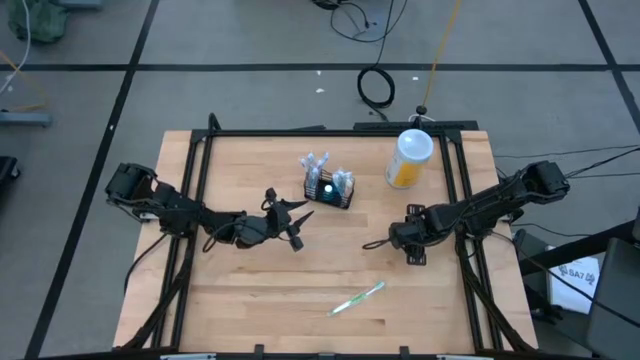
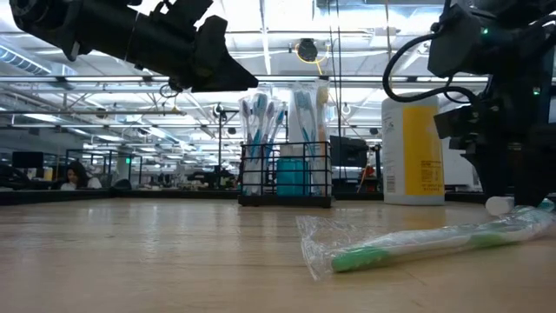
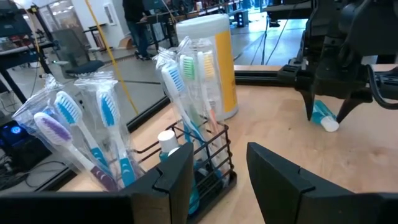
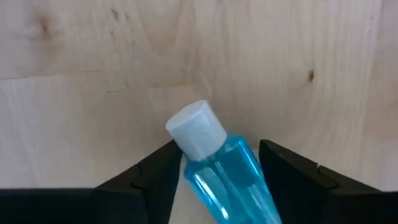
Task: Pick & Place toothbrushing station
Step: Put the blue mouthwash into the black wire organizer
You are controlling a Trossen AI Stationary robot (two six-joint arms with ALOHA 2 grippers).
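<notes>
The toothbrushing station (image 1: 328,187) is a small black wire caddy that stands on the table at mid-back and holds wrapped toothbrushes and a small tube; it also shows in the low view (image 2: 287,174) and the left wrist view (image 3: 186,155). My left gripper (image 1: 292,226) is open and empty, above the table just left of the caddy, with its fingers (image 3: 180,174) pointing at it. My right gripper (image 1: 410,245) is open and points down over a small blue bottle with a white cap (image 4: 214,162) that lies on the table. My right gripper comes from above, and its two fingers (image 4: 158,168) stand on either side of the blue bottle's body just below the cap (image 4: 242,165). I cannot tell whether they touch it. The bottle lies on its side on the table (image 3: 324,118).
A tall yellow bottle with a white lid (image 1: 410,158) stands right of the caddy near the back edge. A wrapped green toothbrush (image 1: 358,298) lies on the table near the front. A black frame (image 1: 300,131) rims the table.
</notes>
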